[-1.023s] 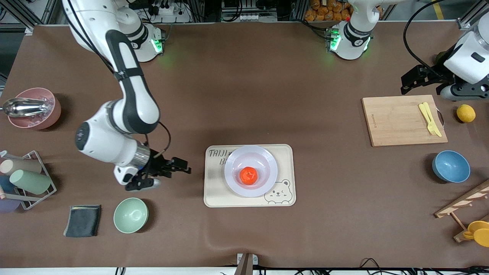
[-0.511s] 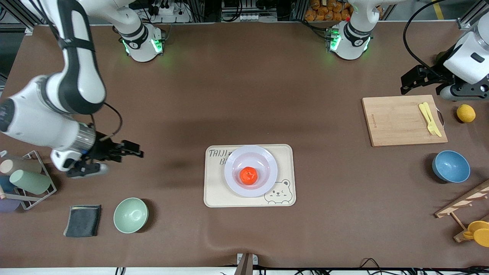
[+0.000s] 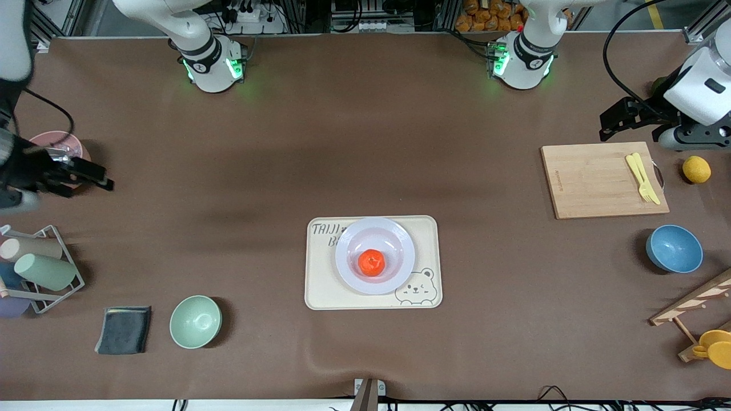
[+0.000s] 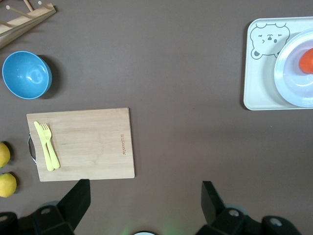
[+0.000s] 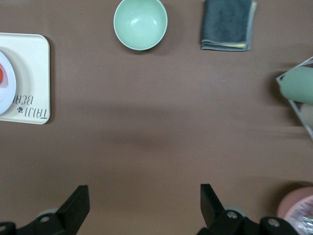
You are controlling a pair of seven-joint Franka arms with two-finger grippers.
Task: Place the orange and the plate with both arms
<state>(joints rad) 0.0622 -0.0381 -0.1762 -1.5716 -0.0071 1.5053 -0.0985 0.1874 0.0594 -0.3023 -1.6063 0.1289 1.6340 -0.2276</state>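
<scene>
The orange [image 3: 372, 262] sits in the middle of the white-lavender plate [image 3: 400, 244]. The plate rests on a cream bear-printed tray [image 3: 320, 291] at the table's centre. Both show at the edge of the left wrist view, orange [image 4: 307, 60] and plate [image 4: 291, 81], and a slice of the plate [image 5: 6, 83] shows in the right wrist view. My right gripper [image 3: 103, 177] is open and empty, up in the air beside a pink bowl at the right arm's end. My left gripper [image 3: 610, 123] is open and empty, waiting above the table by the cutting board's corner.
A cutting board [image 3: 599, 181] with yellow cutlery [image 3: 642, 177], a lemon [image 3: 697, 169] and a blue bowl [image 3: 674, 248] lie at the left arm's end. A green bowl [image 3: 195, 321], grey cloth [image 3: 124, 329], cup rack [image 3: 40, 268] and pink bowl [image 3: 74, 148] lie at the right arm's end.
My right arm has swung away from the tray toward its own end of the table, gripper open and empty. The left arm, orange and plate have not moved.
</scene>
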